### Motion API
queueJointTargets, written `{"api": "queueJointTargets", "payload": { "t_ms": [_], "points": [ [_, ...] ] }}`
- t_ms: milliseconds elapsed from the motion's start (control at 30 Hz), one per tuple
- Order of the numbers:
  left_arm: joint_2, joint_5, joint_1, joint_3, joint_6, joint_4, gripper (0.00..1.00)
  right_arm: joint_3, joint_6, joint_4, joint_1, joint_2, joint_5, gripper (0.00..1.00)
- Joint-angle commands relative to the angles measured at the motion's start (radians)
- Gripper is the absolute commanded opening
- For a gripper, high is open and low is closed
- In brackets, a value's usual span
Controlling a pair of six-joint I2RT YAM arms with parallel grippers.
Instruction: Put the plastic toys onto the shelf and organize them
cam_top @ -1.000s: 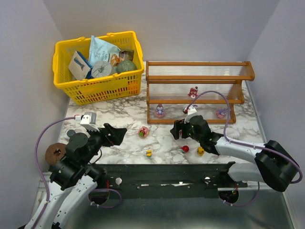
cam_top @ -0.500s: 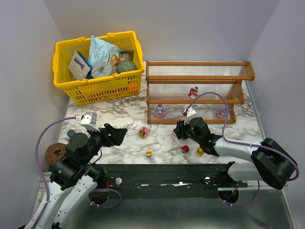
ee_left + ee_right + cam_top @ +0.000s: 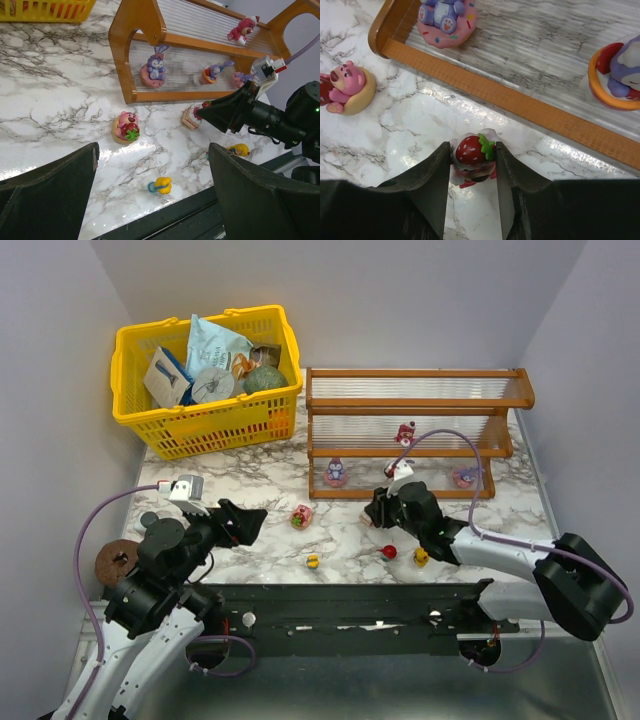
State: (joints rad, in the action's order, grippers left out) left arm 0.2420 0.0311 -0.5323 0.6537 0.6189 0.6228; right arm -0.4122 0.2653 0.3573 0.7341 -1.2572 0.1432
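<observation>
Just below the front rail of the shelf, at lower centre of the right wrist view, a strawberry toy sits pinched in the right claw. On the bench at left lies a pink bear toy. The left claw, lower left in the top view, gapes wide, holding nothing.

White marble-pattern tabletop, grey veining, glossy, patches of glare, plain pale grey-lilac back wall, matching left wall and right wall closing in both sides, black rail along near edge, dull grey metal surface below, lighting even and soft.
</observation>
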Motion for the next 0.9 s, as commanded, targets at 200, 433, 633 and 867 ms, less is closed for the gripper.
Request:
{"api": "queueJointTargets", "payload": {
  "t_ms": [200, 433, 633, 867],
  "points": [
    [-0.015, -0.022, -0.005, -0.009, -0.015, -0.018, 0.99, -0.151, 0.106, -0.348, 0.007, 0.343, -0.033, 0.01],
    [-0.023, -0.013, -0.005, -0.008, -0.013, -0.014, 0.99, -0.329, 0.141, -0.642, 0.007, 0.495, 0.097, 0.01],
    [-0.027, -0.013, -0.005, -0.008, -0.011, -0.015, 0.99, -0.471, 0.166, -0.865, 0.005, 0.486, 0.358, 0.01],
    [-0.026, -0.013, -0.005, -0.008, -0.011, -0.014, 0.99, -0.542, 0.199, -0.982, -0.044, 0.455, 0.631, 0.01]
  ]
}}
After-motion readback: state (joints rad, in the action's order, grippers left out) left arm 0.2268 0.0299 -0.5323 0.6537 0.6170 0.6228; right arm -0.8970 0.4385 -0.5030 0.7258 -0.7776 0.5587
